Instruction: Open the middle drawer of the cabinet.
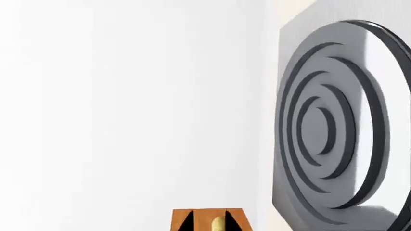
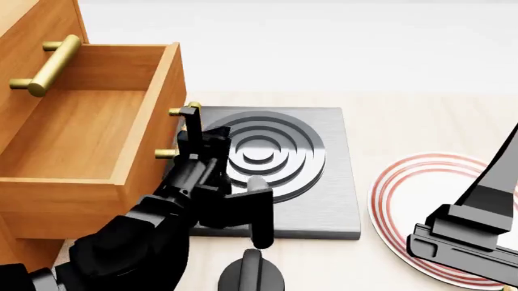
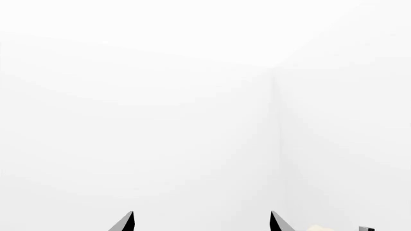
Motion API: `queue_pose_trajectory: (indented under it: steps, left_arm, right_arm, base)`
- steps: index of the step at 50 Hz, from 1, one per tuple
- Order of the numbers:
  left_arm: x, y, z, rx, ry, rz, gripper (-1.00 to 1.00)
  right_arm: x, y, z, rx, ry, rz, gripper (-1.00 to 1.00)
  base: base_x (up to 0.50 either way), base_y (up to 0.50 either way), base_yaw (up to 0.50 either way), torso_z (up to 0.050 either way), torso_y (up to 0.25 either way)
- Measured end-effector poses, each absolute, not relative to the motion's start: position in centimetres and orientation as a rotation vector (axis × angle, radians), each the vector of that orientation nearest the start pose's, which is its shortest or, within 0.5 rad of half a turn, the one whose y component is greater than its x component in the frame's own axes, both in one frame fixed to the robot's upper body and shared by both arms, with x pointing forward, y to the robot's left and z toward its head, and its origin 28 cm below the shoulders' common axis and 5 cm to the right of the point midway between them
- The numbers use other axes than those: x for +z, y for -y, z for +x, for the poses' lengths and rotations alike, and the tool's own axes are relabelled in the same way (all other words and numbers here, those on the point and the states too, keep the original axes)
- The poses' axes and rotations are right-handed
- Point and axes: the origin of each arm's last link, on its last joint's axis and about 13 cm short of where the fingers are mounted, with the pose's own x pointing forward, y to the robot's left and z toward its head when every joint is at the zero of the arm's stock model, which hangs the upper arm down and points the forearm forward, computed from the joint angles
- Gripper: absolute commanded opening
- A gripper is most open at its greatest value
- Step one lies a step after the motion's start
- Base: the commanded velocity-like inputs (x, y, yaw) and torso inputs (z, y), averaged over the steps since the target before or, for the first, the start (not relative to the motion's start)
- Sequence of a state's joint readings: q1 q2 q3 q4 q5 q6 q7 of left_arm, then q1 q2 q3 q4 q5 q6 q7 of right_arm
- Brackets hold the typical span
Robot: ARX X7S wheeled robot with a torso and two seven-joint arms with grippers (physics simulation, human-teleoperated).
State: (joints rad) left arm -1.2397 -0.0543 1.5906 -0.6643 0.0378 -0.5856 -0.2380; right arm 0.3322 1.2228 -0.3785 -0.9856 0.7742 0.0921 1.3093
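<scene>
The reddish-brown wooden middle drawer (image 2: 89, 130) stands pulled out from the tall cabinet (image 2: 24, 36), the left pincer (image 2: 191, 124) clenched on its brass bar handle (image 2: 188, 130); the right pincer (image 3: 202, 222) spread, grasping nothing.

At my far left stands the cabinet (image 2: 33, 36), and the middle drawer (image 2: 97, 139) juts out of it toward the right, its front end facing the stove plate (image 2: 324, 206). Above the drawer, farther left, another handle (image 2: 45, 66) sits on the cabinet's upper front. My left gripper (image 2: 193, 130) is at the drawer's handle (image 2: 190, 110), between the drawer front and the stove plate. The stove plate lies on the table (image 2: 404, 121), just right of the drawer. Right of the stove plate lies a plate (image 2: 396, 188), and my right arm (image 2: 477, 224) reaches over its near right part.
</scene>
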Motion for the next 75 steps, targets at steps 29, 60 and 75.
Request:
queue_pose_trajectory:
  steps: [29,60,75]
  left_arm:
    - [18.9,-11.6,36.0,-0.229,0.332,1.314,1.0]
    - [31.8,-17.4,32.2,-0.442,-0.108,0.494,1.0]
    - [35.6,-19.3,33.4,-0.478,-0.389,0.378,1.0]
  right_arm:
    - [23.4,14.4,15.0,-0.325,0.601,-0.064,1.0]
    - [23.3,14.4,15.1,-0.328,0.594,-0.067,1.0]
    - [23.3,14.6,15.2,-0.335,0.59,-0.062,1.0]
  base:
    - [0.0,0.0,0.0,0.0,0.0]
    - [0.0,0.0,0.0,0.0,0.0]
    - [0.0,0.0,0.0,0.0,0.0]
